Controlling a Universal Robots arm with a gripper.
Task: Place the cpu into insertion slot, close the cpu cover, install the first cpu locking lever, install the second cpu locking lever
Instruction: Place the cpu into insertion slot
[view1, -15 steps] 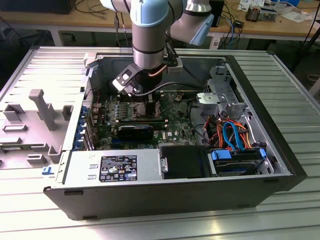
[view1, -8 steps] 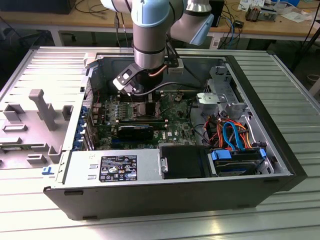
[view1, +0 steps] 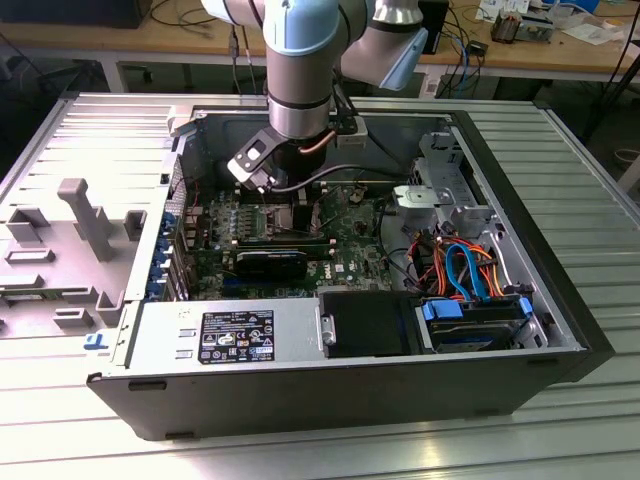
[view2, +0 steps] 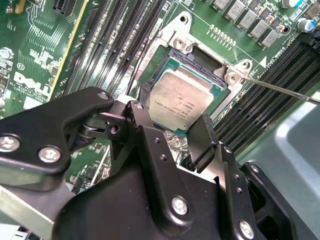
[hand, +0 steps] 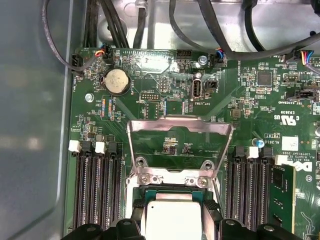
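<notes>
Open computer case (view1: 300, 400) on a ribbed metal bench, the arm (view1: 300, 60) reaching down into it over the green board (view1: 350, 235).

Gripper (view2: 175, 114) sits about half open, its black fingers (view2: 205, 136) pressed against two opposite edges of the cpu (view2: 175, 97). Same hold in the first wrist view: gripper (hand: 173, 224), cpu (hand: 172, 215).

Cpu: flat square chip, dull silver-grey metal top with fine dark print, thin green border around the metal. It lies level within the socket (view2: 196, 53), a dark square recess with a silver rim and screw heads at the corners. Cannot tell whether it is fully seated.

Cover (hand: 180, 124) stands raised on its hinge at the socket's (hand: 172, 191) far edge, a thin silver frame with the board visible through its opening.

A thin metal rod (view2: 280, 89) runs from one socket corner out over the long black memory slots (view2: 115, 35).
</notes>
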